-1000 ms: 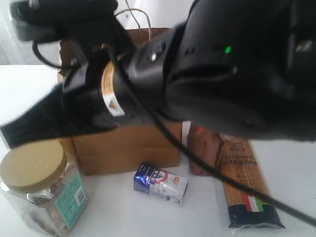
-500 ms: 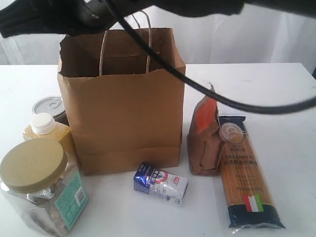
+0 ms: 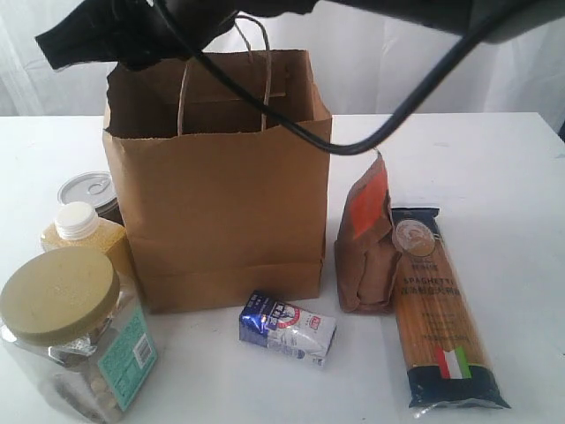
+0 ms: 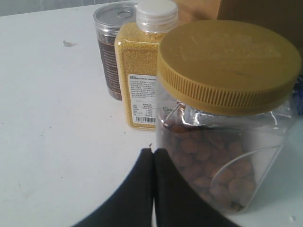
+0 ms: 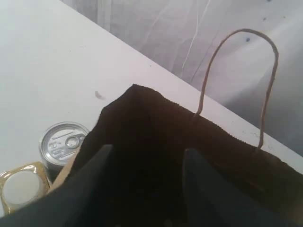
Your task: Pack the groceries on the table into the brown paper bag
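right wrist view: gripper gapes above bag

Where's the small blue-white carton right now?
Exterior view: the carton lies on the table before the brown paper bag, between the tan-lidded jar, left, and spaghetti packet, right.

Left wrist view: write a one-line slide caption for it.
Shut left pincer near the tan-lidded clear jar; yellow white-capped bottle and tin can beyond, on the table.

Lab-style test bench: plain white table, white curtain backdrop.
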Available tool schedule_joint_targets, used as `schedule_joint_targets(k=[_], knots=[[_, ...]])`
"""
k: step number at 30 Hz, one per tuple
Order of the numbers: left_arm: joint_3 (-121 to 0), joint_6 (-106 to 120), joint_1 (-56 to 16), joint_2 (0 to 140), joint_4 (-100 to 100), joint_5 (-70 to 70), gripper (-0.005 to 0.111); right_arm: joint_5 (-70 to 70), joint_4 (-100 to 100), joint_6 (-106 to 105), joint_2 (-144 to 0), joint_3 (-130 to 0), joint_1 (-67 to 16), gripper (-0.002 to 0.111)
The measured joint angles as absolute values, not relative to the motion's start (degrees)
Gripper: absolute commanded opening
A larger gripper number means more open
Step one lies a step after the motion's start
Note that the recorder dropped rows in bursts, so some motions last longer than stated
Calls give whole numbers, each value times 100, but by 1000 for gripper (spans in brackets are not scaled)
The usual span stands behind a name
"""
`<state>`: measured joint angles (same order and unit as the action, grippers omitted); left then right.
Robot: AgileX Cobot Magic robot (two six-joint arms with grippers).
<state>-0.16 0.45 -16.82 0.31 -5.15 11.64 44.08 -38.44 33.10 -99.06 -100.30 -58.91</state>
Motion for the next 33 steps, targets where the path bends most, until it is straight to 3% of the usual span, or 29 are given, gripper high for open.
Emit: schedule_joint_targets(k=[13,24,33], knots=[[-16,45,-1682,31,-515,1164,0,4286,-3838,3038,-9291,-9905,-6210,51],[-16,45,-1682,31,-515,1164,0,4275,-3914,3354,-7907,-8571,-7152,33],[-16,45,-1682,31,-515,1164,0,4264,-4391,4494,-6227,-7030,-8039,1]])
